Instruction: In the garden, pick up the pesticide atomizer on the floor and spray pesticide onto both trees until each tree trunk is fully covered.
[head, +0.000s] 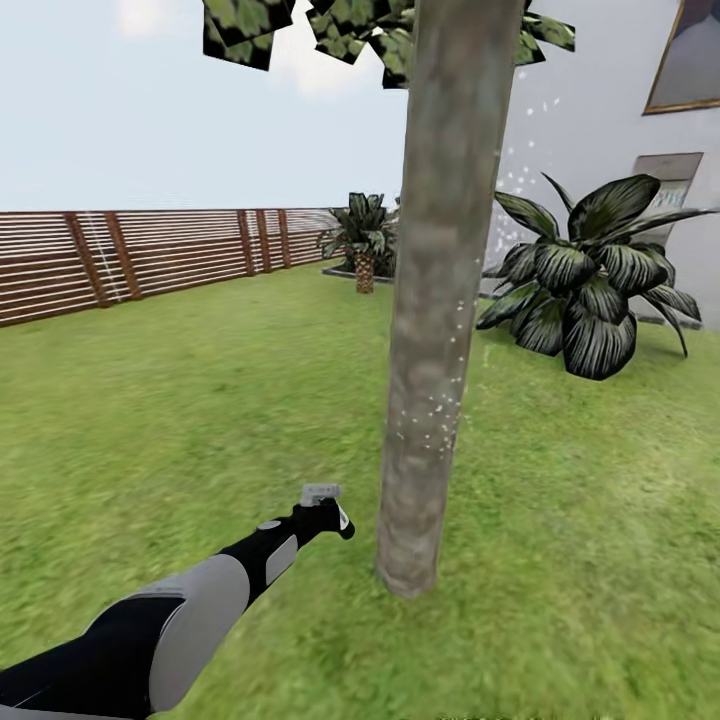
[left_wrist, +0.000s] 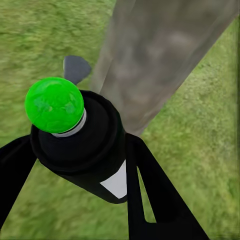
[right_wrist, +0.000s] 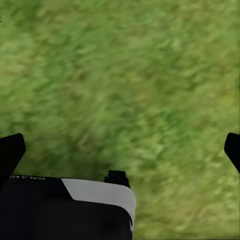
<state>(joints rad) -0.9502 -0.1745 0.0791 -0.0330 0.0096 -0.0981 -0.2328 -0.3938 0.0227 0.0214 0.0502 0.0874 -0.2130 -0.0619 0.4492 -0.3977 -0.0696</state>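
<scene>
A thick grey-brown tree trunk (head: 440, 300) rises from the grass just ahead, with blocky green leaves (head: 250, 30) above it. Fine white pesticide specks (head: 437, 420) dot its lower right side, and more float higher up to its right. My left gripper (head: 322, 515) is low, just left of the trunk's base, shut on the pesticide atomizer (head: 321, 494). In the left wrist view the dark bottle (left_wrist: 85, 145) with a white label and a bright green ball end sits between the black fingers (left_wrist: 155, 195), close to the trunk (left_wrist: 160, 55). My right gripper (right_wrist: 120, 150) is open over grass.
A brown slatted fence (head: 150, 255) runs along the left and back. A large dark leafy plant (head: 590, 290) stands right of the trunk before the white house wall (head: 600, 120). A small palm-like plant (head: 363, 240) stands further back. Lawn spreads to the left.
</scene>
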